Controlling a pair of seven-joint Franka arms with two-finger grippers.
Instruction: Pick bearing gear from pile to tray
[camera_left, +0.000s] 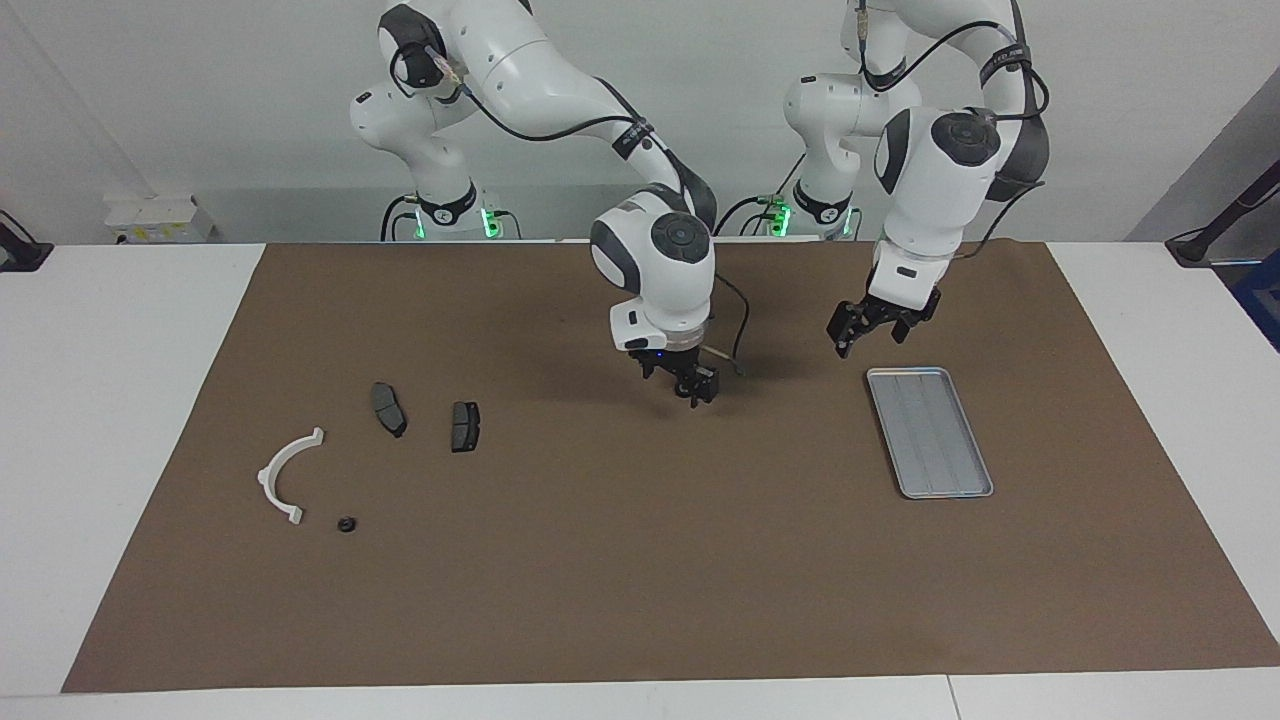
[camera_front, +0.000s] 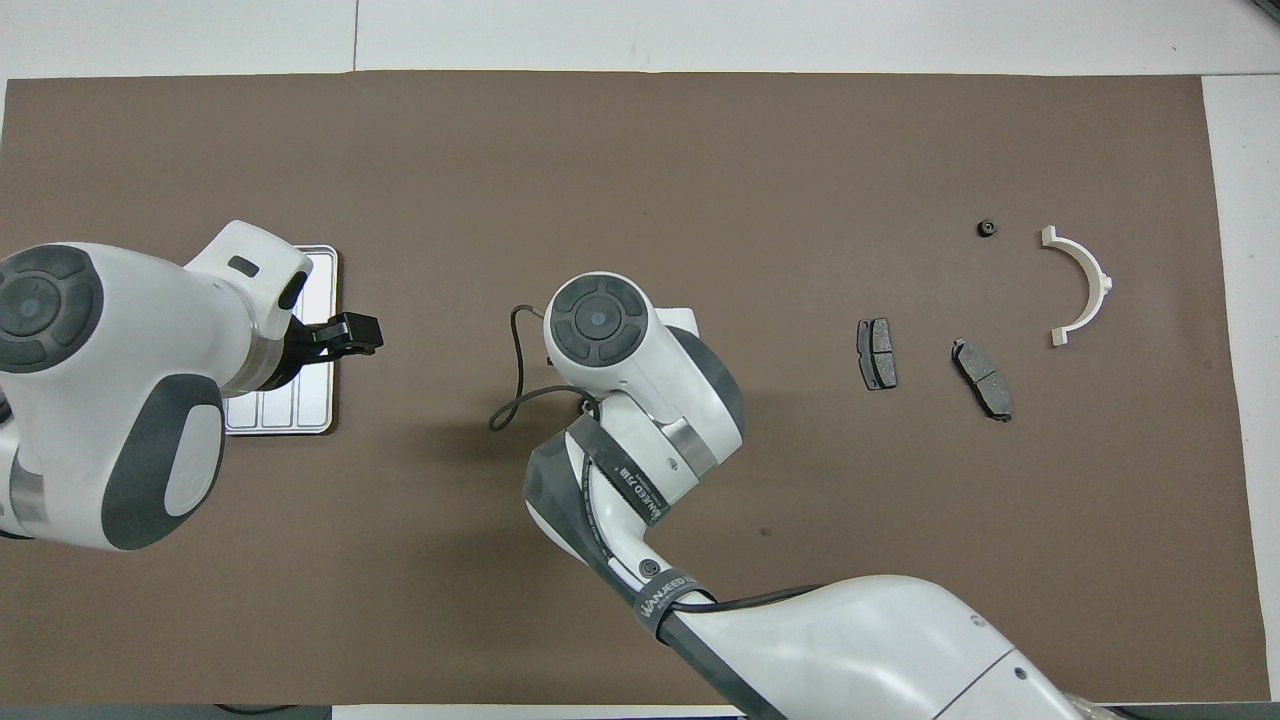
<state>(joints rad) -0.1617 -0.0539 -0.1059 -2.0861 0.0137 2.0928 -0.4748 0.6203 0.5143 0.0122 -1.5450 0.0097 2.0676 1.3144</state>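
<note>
— So, what is on the table?

— A flat brown paper-like mat (camera_left: 640, 590). At the right arm's end lies the scatter: a white plastic curved arc bracket (camera_left: 272, 465), two dark grey, matte pad-shaped pieces (camera_left: 388, 408) nearer to the robots, and a tiny black round bearing gear (camera_left: 346, 524) just beside the bracket's end, farther from the robots.

— And the tray?

— The shallow rectangular silver-grey metal tray (camera_left: 930, 430) with rounded corners sits at the left arm's end, well apart from the gear.

— The grippers?

— The right gripper (camera_left: 697, 388) hangs low over the middle of the mat, fingers apart. The left gripper (camera_left: 866, 338) hovers over the mat just beside the tray's corner, fingers spread.

— Do the views differ?

— Yes. From above, the right arm's white wrist hides its fingers and the left arm covers much of the tray, though the floor's ribs read as long lanes. The facing view shows the whole tray and both pairs of fingers.
</note>
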